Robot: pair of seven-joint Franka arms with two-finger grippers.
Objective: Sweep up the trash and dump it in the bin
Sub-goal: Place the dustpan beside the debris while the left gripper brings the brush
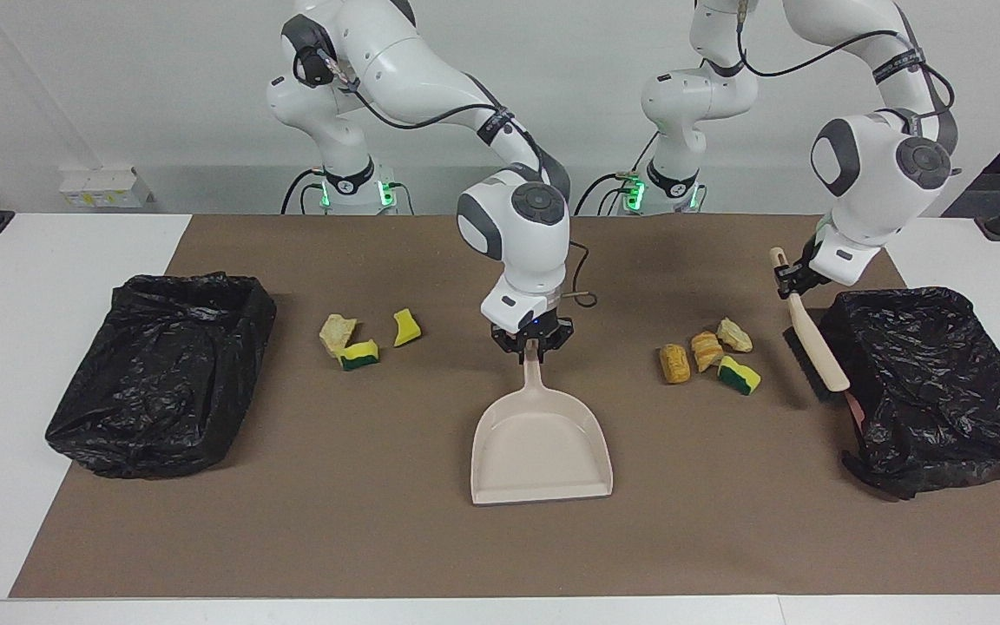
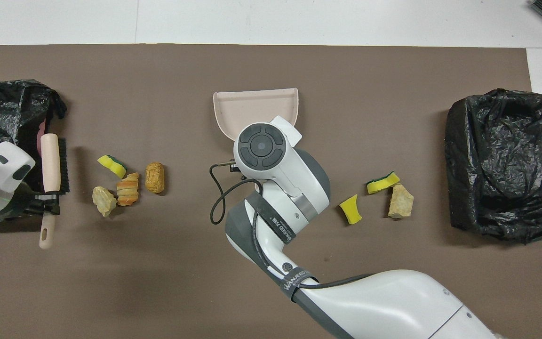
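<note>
My right gripper (image 1: 535, 344) sits mid-frame in the facing view, fingers pinched on the top of the dustpan (image 1: 542, 449) handle. Pan lies flat on the brown mat (image 1: 396, 538), mouth toward the bottom of that frame; in the overhead view my wrist covers the handle and only the pan's upper part shows, center, a bit above the middle.

My left gripper (image 1: 791, 279) is at the right of the facing frame, clamped on the brush (image 1: 812, 343) handle near its upper end. Brush is tilted, bristle end down by the edge of the bin (image 1: 934, 391) at the frame's right; can't tell if the bristles touch the mat.

Trash, two groups:
- Four scraps (image 1: 708, 354) right of center in the facing view, between pan and brush: two tan chunks, one striped golden chunk, one yellow/green sponge piece. They lie close together, some touching.
- Three scraps (image 1: 365, 338) left of center: a tan chunk touching a yellow/green sponge piece, plus a yellow sponge piece just beside them.

2nd bin (image 1: 161, 369), also black-bag lined, at the frame's left.
</note>
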